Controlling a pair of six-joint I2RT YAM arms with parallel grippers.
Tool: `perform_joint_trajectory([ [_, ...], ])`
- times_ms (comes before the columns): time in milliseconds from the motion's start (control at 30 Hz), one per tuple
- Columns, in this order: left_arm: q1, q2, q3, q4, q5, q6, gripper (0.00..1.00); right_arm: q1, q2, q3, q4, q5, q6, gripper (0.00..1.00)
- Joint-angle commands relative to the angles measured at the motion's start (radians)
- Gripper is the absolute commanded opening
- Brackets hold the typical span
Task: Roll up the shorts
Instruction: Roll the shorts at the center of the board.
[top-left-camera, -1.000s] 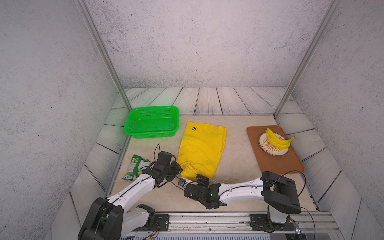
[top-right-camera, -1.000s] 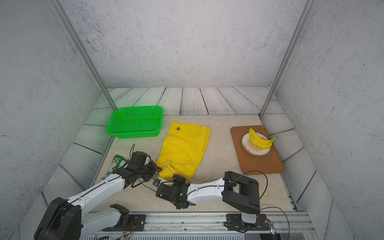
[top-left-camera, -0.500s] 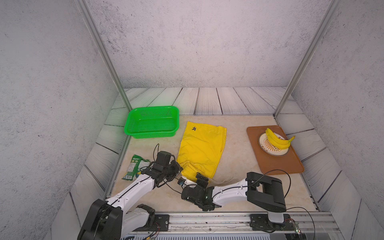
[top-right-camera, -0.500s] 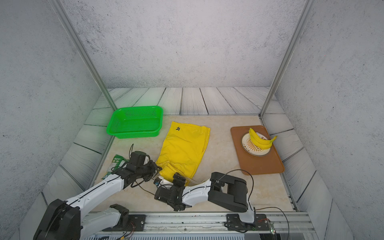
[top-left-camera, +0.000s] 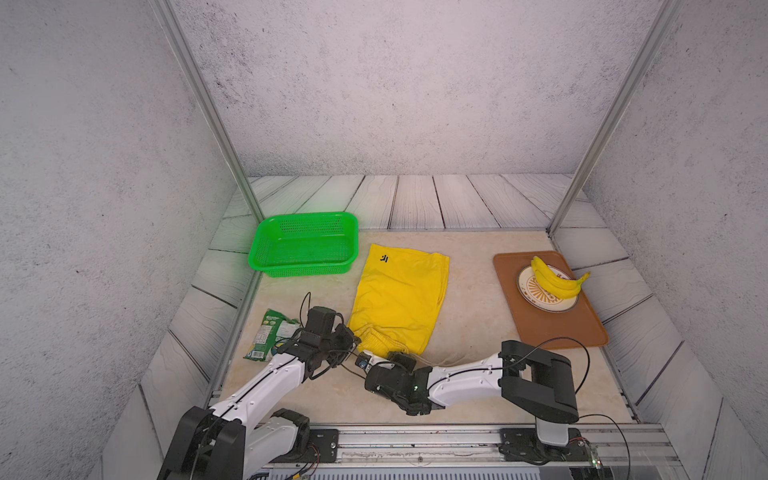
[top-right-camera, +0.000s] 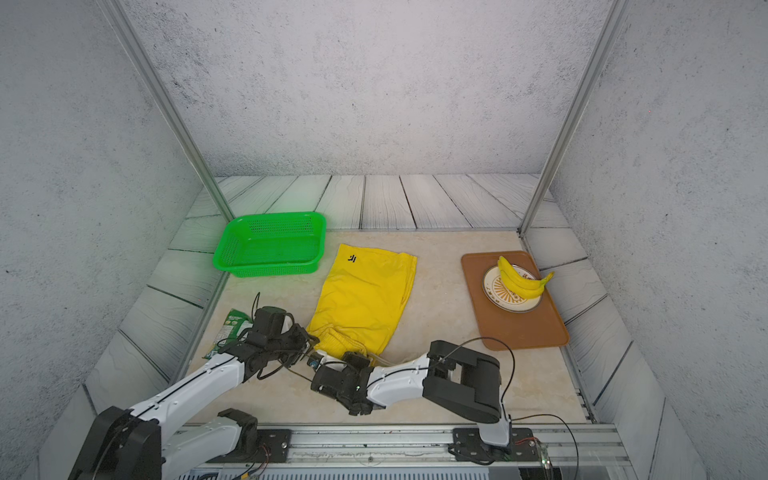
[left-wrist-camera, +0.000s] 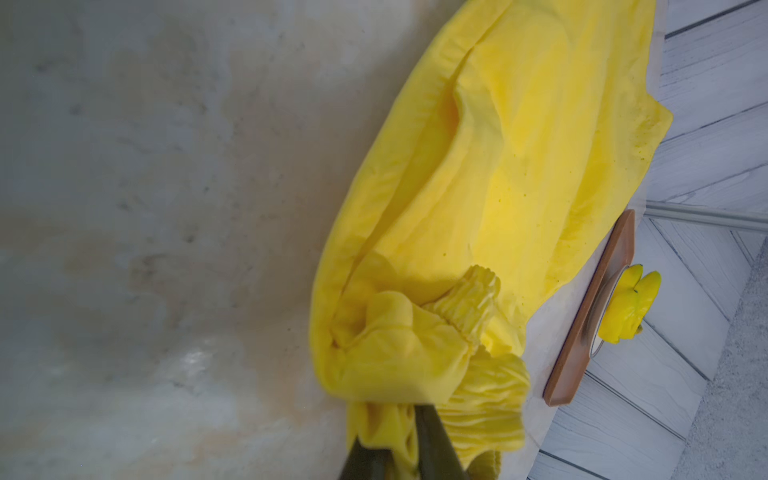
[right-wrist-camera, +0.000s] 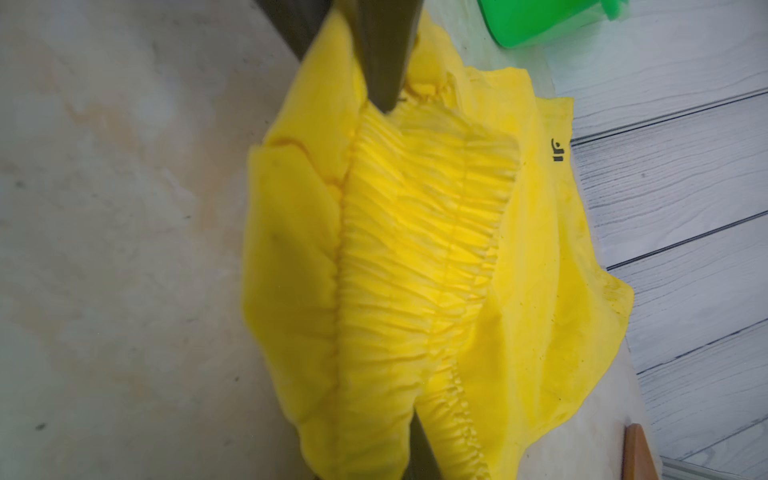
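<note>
I had the shorts (top-left-camera: 399, 291) lying lengthwise in the middle of the table (top-left-camera: 469, 299), between the basket (top-left-camera: 307, 269) and the tray (top-left-camera: 557, 332). The logo (top-left-camera: 383, 259) hem was at the far end and the waistband (right-wrist-camera: 415, 249) toward the arms. Both grippers were down at that near edge: the left gripper (top-left-camera: 352, 340) at the band's left corner, the right gripper (top-left-camera: 400, 358) just beside it, further along. From the left wrist I saw fingers (left-wrist-camera: 434, 449) standing narrowly apart with bunched yellow cloth between them, but I couldn't tell whether they were pinching it or merely around it. The right one's tips were buried under cloth in its own wrist view, so I couldn't tell its state either. The waistband was rumpled and turned a little onto the legs while the rest lay flat, so I judged the roll to be at its very first turn. The next move, I reckoned, called for a sure hold on the band at two points set wider apart. After that it meant tucking the band over and away toward the logo hem, evenly, so the roll comes out tight and straight.
</note>
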Motion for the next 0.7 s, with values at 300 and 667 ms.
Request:
perform_joint_trajectory([
  [300, 0.041, 0.006, 0.008, -0.089, -0.120, 0.083, 0.65, -0.092, -0.060, 0.110, -0.303, -0.481, -0.014, 0.00],
  [667, 0.049, -0.136, 0.041, -0.201, -0.205, 0.129, 0.73, -0.307, -0.038, 0.188, -0.366, -1.085, 0.051, 0.00],
])
